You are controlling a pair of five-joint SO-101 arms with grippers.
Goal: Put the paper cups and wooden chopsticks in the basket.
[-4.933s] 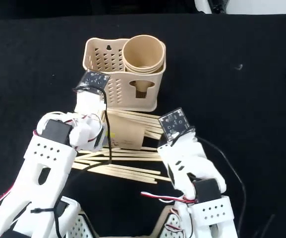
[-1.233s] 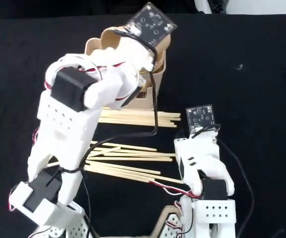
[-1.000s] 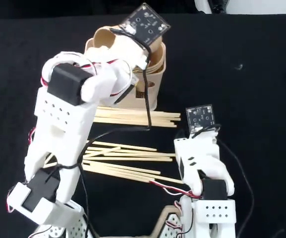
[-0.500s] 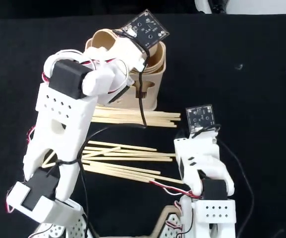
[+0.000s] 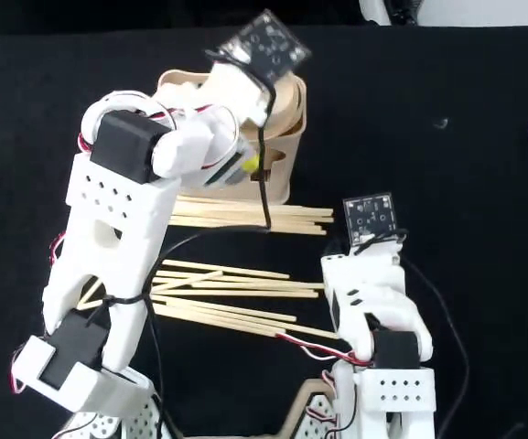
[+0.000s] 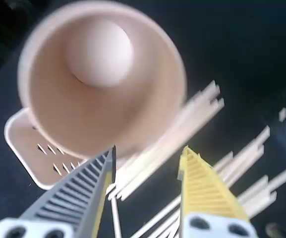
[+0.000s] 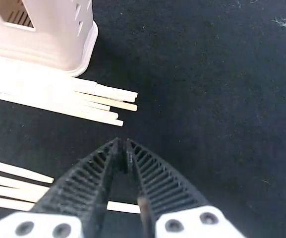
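Your left hand point(image 6: 147, 151) hangs open over the paper cup point(image 6: 100, 74) in the basket point(image 5: 277, 174); closed right hand point(image 7: 122, 144) sits nearer the chopsticks point(image 7: 103, 101), which lie crosswise on the table point(image 5: 447, 229) just ahead.

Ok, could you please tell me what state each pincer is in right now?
Left pincer: open, holding nothing.
Right pincer: closed, empty.
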